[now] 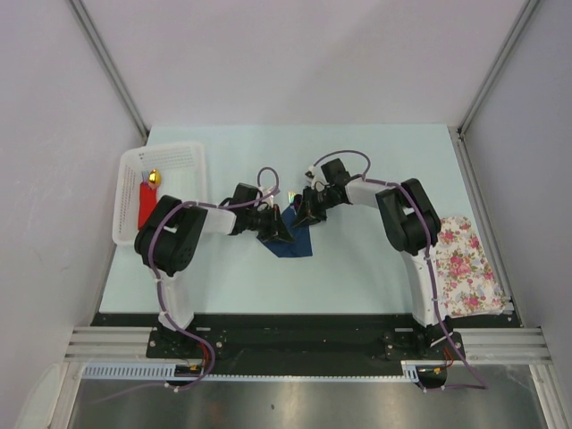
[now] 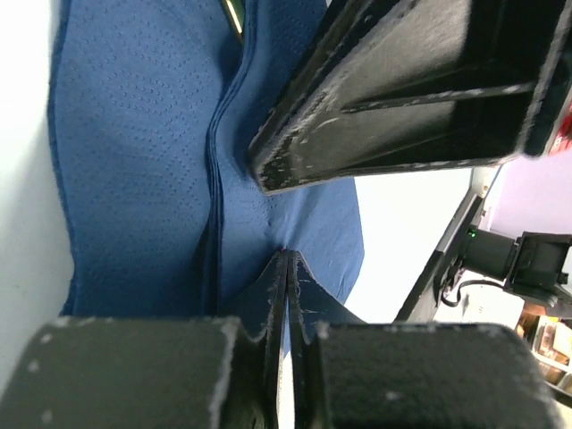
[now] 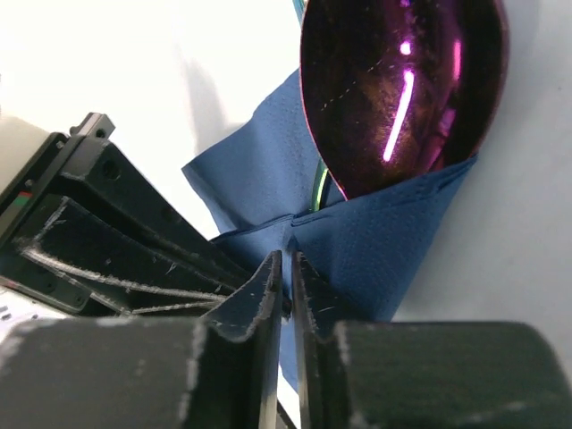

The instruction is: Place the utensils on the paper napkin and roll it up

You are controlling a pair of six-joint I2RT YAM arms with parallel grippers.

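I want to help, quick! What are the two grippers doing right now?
Left gripper: shut, tips on the paper napkin.
Right gripper: shut, pinching the napkin's fold.

Bright, even light; glare streaks the spoon; foreground blurred.

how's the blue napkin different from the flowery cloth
The paper napkin is plain navy; the floral cloth is white with pink flowers. The paper napkin sits centrally, folded over a spoon and pinched by the left gripper and right gripper; the floral cloth lies spread out and untouched at the right edge of the table. Both are thin sheets on the table.
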